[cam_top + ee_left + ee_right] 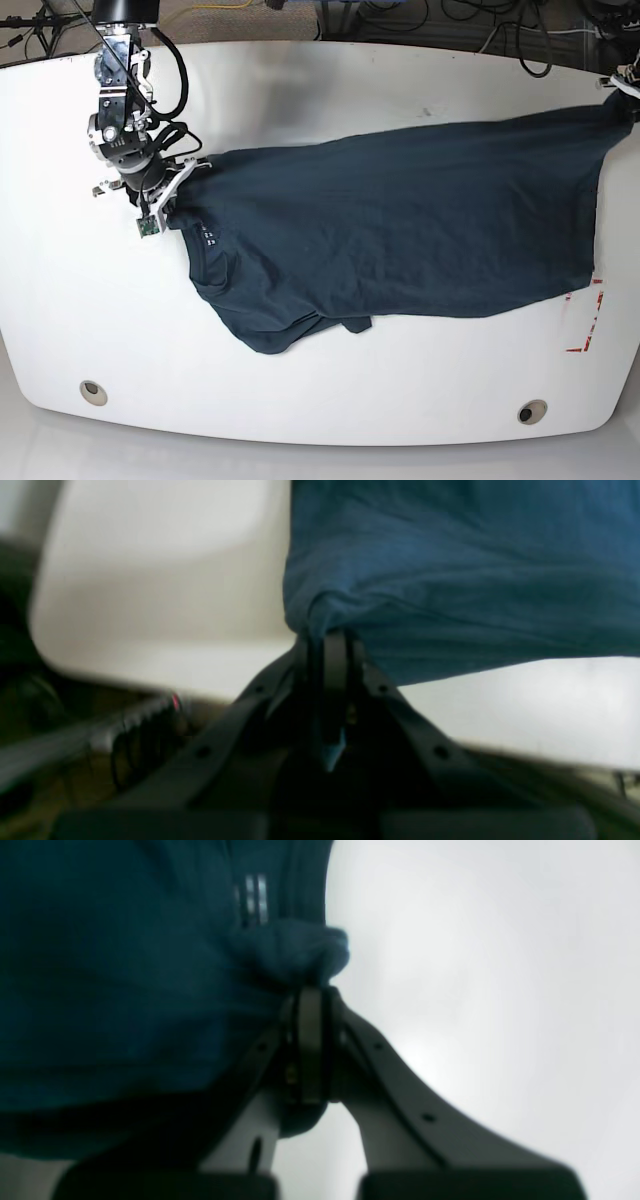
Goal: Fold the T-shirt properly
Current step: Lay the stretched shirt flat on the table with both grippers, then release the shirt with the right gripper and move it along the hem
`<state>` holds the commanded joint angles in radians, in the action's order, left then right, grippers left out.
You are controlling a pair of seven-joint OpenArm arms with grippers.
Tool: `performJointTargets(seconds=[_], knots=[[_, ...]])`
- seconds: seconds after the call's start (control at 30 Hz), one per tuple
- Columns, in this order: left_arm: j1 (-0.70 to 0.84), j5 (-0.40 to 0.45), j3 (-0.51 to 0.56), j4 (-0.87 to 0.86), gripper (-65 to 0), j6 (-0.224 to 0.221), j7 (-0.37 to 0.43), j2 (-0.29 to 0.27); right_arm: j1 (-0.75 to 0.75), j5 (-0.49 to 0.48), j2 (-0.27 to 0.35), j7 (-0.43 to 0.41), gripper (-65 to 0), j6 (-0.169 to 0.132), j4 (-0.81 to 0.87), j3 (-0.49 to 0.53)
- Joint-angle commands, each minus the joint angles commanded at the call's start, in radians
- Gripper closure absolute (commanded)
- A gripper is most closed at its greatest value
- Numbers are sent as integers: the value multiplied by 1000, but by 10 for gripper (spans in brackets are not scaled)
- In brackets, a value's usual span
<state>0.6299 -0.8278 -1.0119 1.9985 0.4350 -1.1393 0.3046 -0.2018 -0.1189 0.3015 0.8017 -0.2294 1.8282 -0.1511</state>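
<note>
The dark navy T-shirt (400, 240) lies stretched across the white table (300, 90), pulled between both arms. My right gripper (172, 190), at the left of the base view, is shut on a bunch of cloth (300, 952) beside the collar; the small white mark (255, 905) shows just past it. At the far right table edge my left gripper (622, 92) is shut on a corner of the shirt. Blue cloth (450, 580) bunches at the closed fingertips of the left gripper (327, 637). A rumpled sleeve (320, 325) lies at the shirt's near edge.
Red tape marks (588, 320) sit on the table near the right front. Two round holes (92, 392) (531, 411) lie near the front edge. Cables (480, 20) run behind the table's back edge. Below the table's rounded corner (55, 650) in the left wrist view are dark floor and gear.
</note>
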Motion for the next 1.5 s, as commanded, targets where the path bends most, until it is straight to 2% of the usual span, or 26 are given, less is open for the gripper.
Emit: performJointTargets(seconds=[0.17, 0.5, 0.57, 0.63, 0.7, 0.73, 0.77, 0.83, 0.87, 0.97, 1.07, 1.33, 1.5], knots=[[31, 49, 0, -2, 0, 0, 0, -38, -46, 8, -43, 0, 0, 0, 0, 0], [32, 149, 0, -2, -4, 0, -2, -58, -77, 5, -49, 0, 0, 0, 0, 3], [31, 161, 2, -2, -6, 0, -2, -58, -77, 5, -49, 0, -17, 0, 0, 3], [29, 166, 3, -2, -18, 0, -3, -58, -77, 5, -49, 0, -60, 0, 0, 3], [29, 164, 15, -2, -88, 0, -3, -57, -77, 6, -49, 0, -163, 0, 0, 3], [29, 164, 18, -2, -110, 0, -3, -57, -77, 6, -49, 0, -187, 0, 0, 3], [31, 164, 25, -2, -187, 0, -3, -57, -77, 6, -49, 0, -279, 0, 0, 3], [31, 164, 26, -2, -281, 0, -3, -57, -77, 3, -49, 0, -373, 0, 0, 3], [29, 164, 25, -2, -357, 0, -3, -57, -77, 0, -49, 0, -444, -8, 0, 3], [28, 166, 28, -2, -465, 0, -3, -57, -77, -2, -54, -2, -537, -9, 2, 3], [23, 164, 29, 0, -493, 0, -2, -57, -66, -2, -87, -6, -553, -12, 6, 2], [-52, 160, 28, 5, -478, 0, -3, -55, 58, 0, -158, -8, -547, -74, 14, 2], [-110, 161, 25, 5, -478, 0, -3, -37, 195, 0, -183, -9, -547, -78, -64, 2]])
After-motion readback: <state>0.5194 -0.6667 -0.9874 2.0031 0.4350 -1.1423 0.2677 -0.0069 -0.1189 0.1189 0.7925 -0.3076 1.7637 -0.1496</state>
